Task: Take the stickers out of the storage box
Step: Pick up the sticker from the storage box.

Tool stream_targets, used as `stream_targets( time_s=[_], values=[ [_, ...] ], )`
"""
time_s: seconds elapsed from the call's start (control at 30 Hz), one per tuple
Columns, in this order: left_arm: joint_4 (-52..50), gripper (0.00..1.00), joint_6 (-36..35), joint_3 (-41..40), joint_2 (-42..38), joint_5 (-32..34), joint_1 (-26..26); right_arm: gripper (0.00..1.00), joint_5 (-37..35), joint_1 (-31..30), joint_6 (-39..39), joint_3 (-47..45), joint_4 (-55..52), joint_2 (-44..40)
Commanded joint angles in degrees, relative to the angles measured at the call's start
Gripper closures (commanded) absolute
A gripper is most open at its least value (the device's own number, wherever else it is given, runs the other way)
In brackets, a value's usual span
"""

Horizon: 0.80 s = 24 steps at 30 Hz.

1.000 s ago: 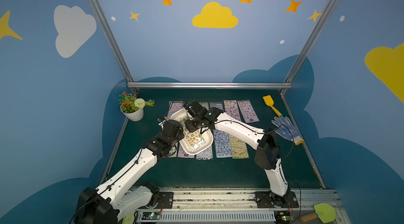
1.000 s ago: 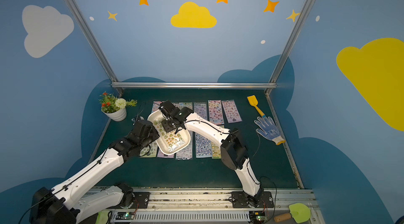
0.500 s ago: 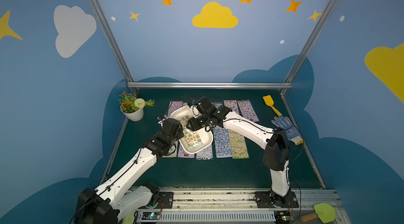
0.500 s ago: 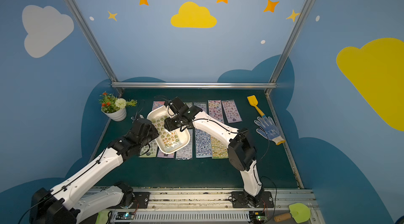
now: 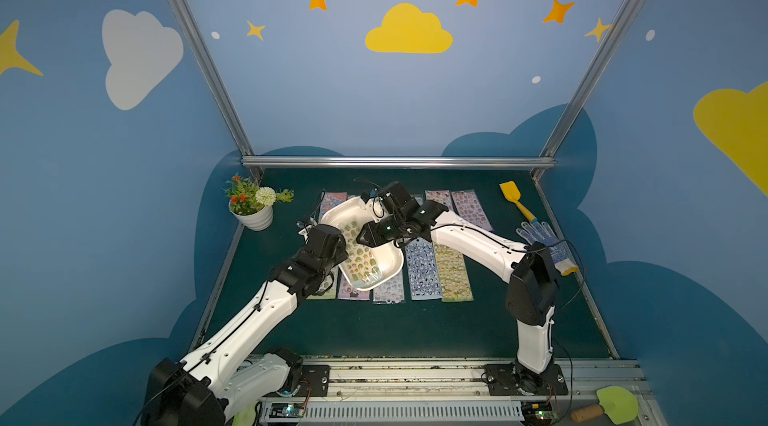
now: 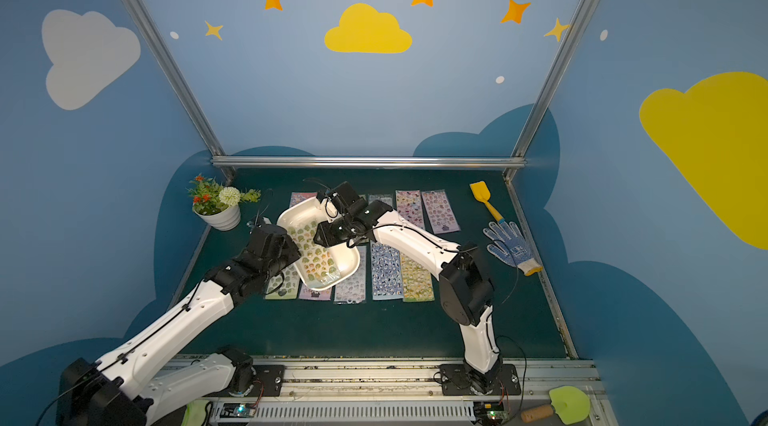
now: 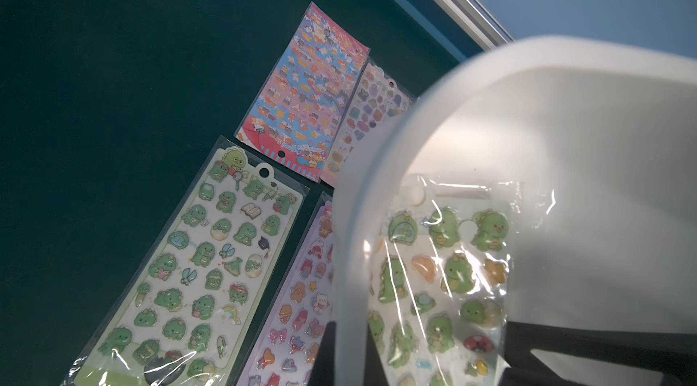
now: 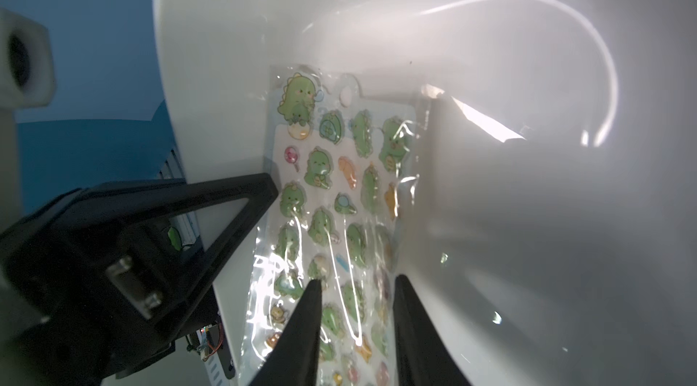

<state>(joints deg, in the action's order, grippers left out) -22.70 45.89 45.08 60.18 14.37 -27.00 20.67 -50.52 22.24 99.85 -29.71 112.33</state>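
Your left gripper (image 7: 350,361) is clamped on the rim of the storage box (image 5: 390,256), holding it over the rows of stickers (image 5: 420,270) laid out on the green table (image 5: 374,328). Your right gripper (image 8: 358,286) reaches into the box with its jaws slightly apart, tips at the green dinosaur sheet (image 8: 339,176) lying inside.

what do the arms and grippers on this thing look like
The left arm and right arm are white shells with black joints, thin black cables running along them. The left gripper and right gripper are black, with tapering fingers; one left finger is an open triangular frame. A small green light glows on the right arm's black wrist.
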Motion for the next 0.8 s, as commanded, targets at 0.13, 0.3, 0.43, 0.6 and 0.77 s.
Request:
stream_targets(
  time_s=[0.13, 0.3, 0.43, 0.6, 0.77],
  values=[
    [4.0, 0.96, 1.6, -0.3, -0.1, -0.2, 0.3, 0.75, 6.3, 0.5, 2.3, -2.5, 3.0, -2.7],
    [4.2, 0.96, 1.7, -0.1, 0.2, -0.3, 0.3, 0.78, 8.9, 0.6, 1.4, -2.7, 3.0, -2.4],
    [4.3, 0.96, 1.9, -0.3, -0.1, -0.3, 0.4, 0.76, 10.8, 0.6, 0.3, -2.6, 2.5, -2.2],
    [4.7, 0.96, 1.8, -0.9, -0.7, -0.5, 0.3, 0.70, 12.1, 0.6, -0.8, -2.3, 1.1, -2.2],
    [4.7, 0.96, 1.7, -0.6, -0.5, -0.7, 0.5, 0.74, 11.6, 0.6, -0.5, -2.8, 1.4, -2.6]
  ],
)
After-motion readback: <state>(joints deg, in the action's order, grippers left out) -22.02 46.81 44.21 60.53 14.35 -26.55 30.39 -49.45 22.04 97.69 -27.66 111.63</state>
